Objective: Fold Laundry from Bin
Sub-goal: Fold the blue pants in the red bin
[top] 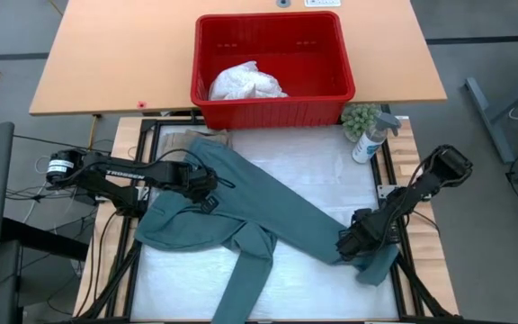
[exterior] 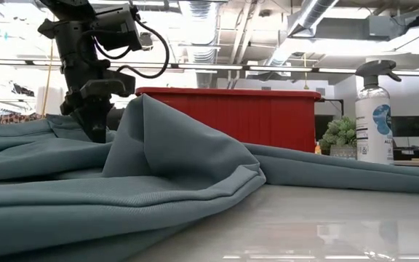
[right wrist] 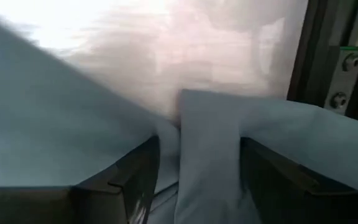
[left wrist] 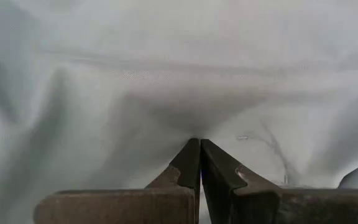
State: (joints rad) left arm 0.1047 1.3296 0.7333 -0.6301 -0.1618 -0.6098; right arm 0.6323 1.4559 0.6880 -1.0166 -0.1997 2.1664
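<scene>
The right tool (top: pixel 349 245) sits low over the near right part of the counter (top: pixel 331 288). Its fingers (right wrist: pixel 126 177) stand apart, with a fold of the dark teal-green garment (top: pixel 241 202) between them; the pictures do not show whether the cloth is pinched. The trouser leg end lies just past this tool, close to the dark frame rail (right wrist: pixel 319 56) at the counter's right edge. Between this tool and the near edge the white surface is partly covered by the cloth.

The left tool (top: pixel 207 191) is closed on the same garment at its body; its fingertips (left wrist: pixel 199 152) meet with cloth all around them. In the low view the cloth rises in a ridge beside this tool. One trouser leg runs from the body over the near edge of the counter.

Beyond the right tool, a spray bottle (top: pixel 369 139) and a small green plant (top: pixel 360 117) stand near the far right corner, just beside the bin (top: pixel 272 112). The bin stands past both tools on the far side, on a wooden counter (top: pixel 106 63), with the white garment (top: pixel 245 83) inside it.
</scene>
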